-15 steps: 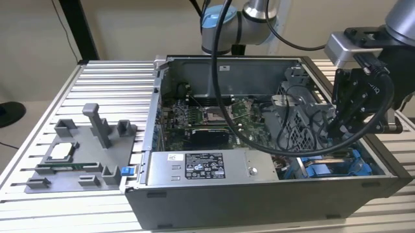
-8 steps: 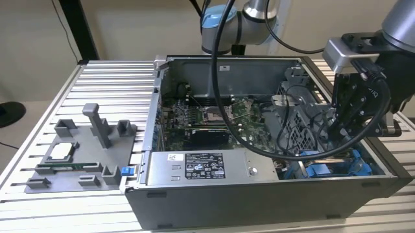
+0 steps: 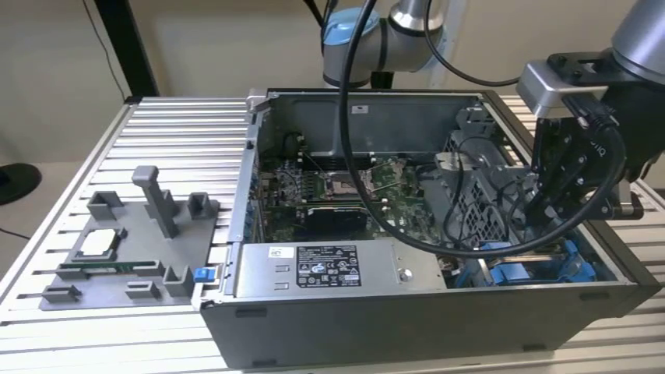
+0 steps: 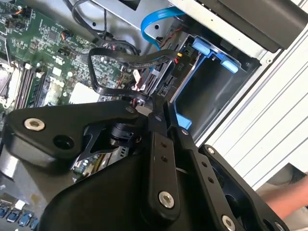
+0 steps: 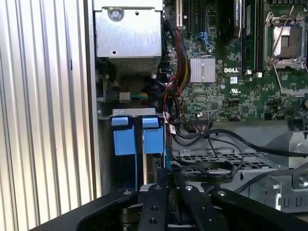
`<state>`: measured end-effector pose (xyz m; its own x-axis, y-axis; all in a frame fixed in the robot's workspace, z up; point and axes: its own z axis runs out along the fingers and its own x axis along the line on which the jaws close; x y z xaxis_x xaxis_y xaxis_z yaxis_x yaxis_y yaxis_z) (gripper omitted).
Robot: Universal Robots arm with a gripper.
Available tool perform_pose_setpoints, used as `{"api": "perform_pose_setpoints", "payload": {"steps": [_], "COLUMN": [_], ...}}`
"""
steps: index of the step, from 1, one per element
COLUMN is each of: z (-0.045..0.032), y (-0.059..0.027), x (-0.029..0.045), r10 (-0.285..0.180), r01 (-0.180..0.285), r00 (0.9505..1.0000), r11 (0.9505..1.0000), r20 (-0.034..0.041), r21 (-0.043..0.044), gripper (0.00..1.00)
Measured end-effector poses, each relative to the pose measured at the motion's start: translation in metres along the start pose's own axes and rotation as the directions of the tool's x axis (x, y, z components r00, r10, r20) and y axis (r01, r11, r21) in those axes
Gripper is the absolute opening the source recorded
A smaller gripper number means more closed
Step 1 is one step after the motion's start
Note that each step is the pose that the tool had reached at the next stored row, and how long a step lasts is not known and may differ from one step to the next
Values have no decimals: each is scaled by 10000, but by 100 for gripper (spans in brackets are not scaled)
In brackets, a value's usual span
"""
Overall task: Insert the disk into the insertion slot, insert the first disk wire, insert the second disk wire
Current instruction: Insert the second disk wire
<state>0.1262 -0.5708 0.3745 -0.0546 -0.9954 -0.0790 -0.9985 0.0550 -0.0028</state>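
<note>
Black gripper (image 5: pixel 171 190) fingers (image 5: pixel 155 202) fill the foreground in both wrist views, drawn nearly together around a thin edge between them; what that edge belongs to I cannot tell. Just beyond the fingertips in the first wrist view stands the insertion slot (image 5: pixel 137 144), a narrow grey-walled bay with blue plastic clips (image 5: pixel 124 137) at its mouth, set against the case wall. In the second wrist view the same bay (image 4: pixel 211 89) shows dark inside. Black cables (image 5: pixel 211 168) loop beside it, over a perforated grey cage (image 5: pixel 216 159). Farther off lie the green motherboard (image 5: pixel 226 91) and its processor socket (image 5: pixel 288 36). In the exterior view the arm (image 3: pixel 582 156) reaches down into the open computer case (image 3: pixel 416 323) at the exterior view's right, near the bay with the blue clips.
</note>
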Motion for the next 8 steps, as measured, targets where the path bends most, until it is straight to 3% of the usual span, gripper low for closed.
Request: {"api": "perform_pose_setpoints", "payload": {"steps": [8], "z": [5], "y": [0], "x": [1], "r10": [0], "r01": [0], "r00": [10000], "r11": [10000], "r20": [0], "r21": [0], "gripper": [0]}}
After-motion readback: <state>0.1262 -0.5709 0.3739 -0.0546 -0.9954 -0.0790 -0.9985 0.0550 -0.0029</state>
